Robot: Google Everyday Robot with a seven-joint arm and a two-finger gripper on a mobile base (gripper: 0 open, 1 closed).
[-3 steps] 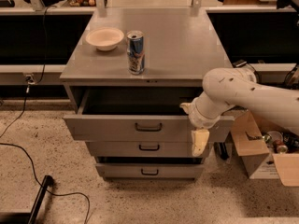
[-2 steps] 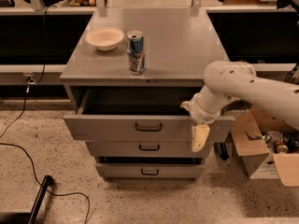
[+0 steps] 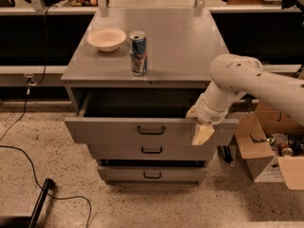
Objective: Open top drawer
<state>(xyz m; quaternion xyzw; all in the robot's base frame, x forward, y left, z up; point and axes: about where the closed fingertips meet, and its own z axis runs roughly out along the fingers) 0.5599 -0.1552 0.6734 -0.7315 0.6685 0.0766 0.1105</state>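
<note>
The top drawer (image 3: 114, 129) of the grey metal cabinet stands pulled out, its dark inside showing, with a small black bar handle (image 3: 151, 130) on its flat front. Two narrower drawers sit below it, the middle one (image 3: 151, 151) and the bottom one (image 3: 152, 175). My gripper (image 3: 201, 129) hangs at the right end of the top drawer's front, its cream fingertip pointing down over the front edge. The white arm reaches in from the right.
A white bowl (image 3: 107, 38) and a blue drink can (image 3: 138, 52) stand on the cabinet top (image 3: 190, 46). An open cardboard box (image 3: 266, 148) with items sits on the floor to the right. A black cable (image 3: 28, 151) and a black bar lie on the floor at left.
The arm has stayed nearly in place at the drawer's right end. The drawer stays pulled out about the same.
</note>
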